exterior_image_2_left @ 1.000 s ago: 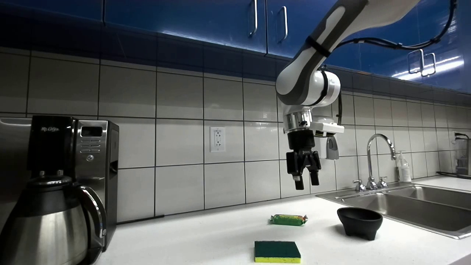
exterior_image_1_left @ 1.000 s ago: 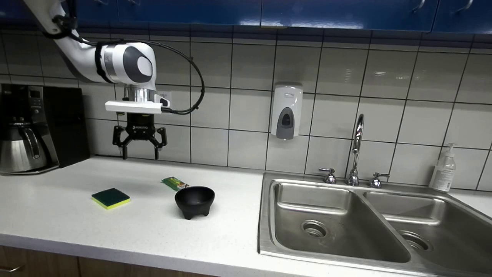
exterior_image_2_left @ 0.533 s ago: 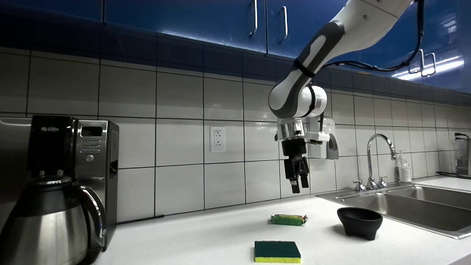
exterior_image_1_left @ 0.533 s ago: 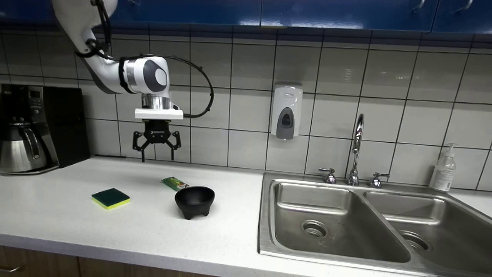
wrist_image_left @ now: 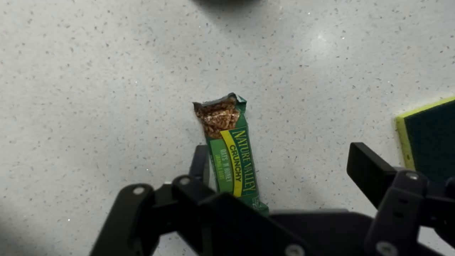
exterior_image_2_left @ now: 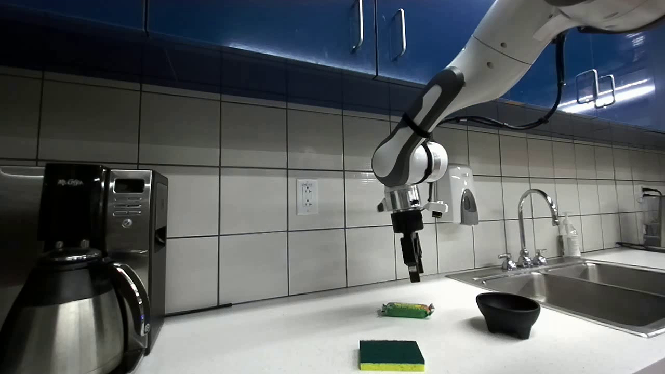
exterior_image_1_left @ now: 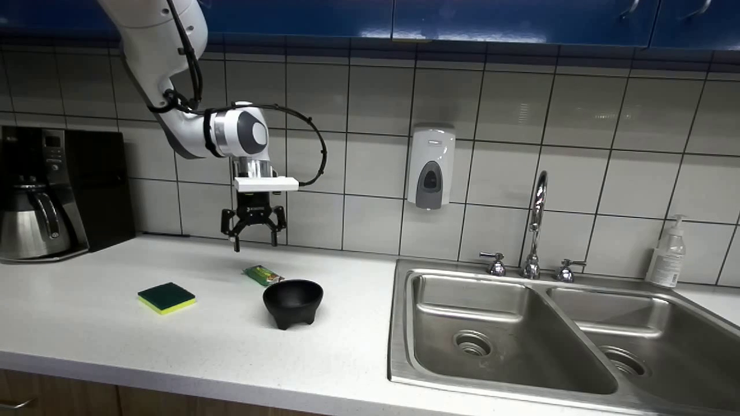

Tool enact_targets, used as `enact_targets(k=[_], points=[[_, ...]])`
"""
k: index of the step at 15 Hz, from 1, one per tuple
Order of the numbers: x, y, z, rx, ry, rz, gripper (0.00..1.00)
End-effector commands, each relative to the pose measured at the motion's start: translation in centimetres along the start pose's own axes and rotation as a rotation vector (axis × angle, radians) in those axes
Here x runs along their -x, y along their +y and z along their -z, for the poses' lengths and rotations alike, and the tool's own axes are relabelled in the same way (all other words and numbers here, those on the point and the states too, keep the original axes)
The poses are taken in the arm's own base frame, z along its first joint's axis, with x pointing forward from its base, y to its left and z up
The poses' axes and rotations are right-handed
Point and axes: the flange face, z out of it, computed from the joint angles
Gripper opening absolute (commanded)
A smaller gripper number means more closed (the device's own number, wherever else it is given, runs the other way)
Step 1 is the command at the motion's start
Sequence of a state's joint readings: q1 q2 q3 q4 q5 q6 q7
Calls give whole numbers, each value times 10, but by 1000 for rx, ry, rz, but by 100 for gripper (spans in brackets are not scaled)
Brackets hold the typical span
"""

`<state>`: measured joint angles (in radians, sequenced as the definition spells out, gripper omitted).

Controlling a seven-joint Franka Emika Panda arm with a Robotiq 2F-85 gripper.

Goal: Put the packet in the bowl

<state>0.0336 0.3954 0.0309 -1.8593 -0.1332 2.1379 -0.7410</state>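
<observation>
Jaws parted and holding nothing, the gripper (exterior_image_1_left: 255,246) hangs above a white counter (exterior_image_1_left: 202,346), where the green packet (wrist_image_left: 234,156) lies flat near the black bowl (exterior_image_1_left: 293,303). The approach appears in hand; the next move likely calls for centring over the packet, descending and pinching its sides.

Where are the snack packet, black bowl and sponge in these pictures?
Snack packet (wrist_image_left: 232,156): in the wrist view, on its printed front.
Black bowl (exterior_image_2_left: 509,318): in an exterior view, on its outer wall.
Sponge (exterior_image_2_left: 391,352): in an exterior view, on its dark top.
</observation>
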Motion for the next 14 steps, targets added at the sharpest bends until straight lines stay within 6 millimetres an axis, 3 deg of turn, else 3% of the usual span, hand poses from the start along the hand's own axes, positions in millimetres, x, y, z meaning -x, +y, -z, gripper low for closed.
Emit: enact_targets(k=[1,7,14], points=[[-18,18,-8,22,-10,128,100],[-41,31,-29,63,-6,217,100],[-51,44,-46,59,28,220,100]])
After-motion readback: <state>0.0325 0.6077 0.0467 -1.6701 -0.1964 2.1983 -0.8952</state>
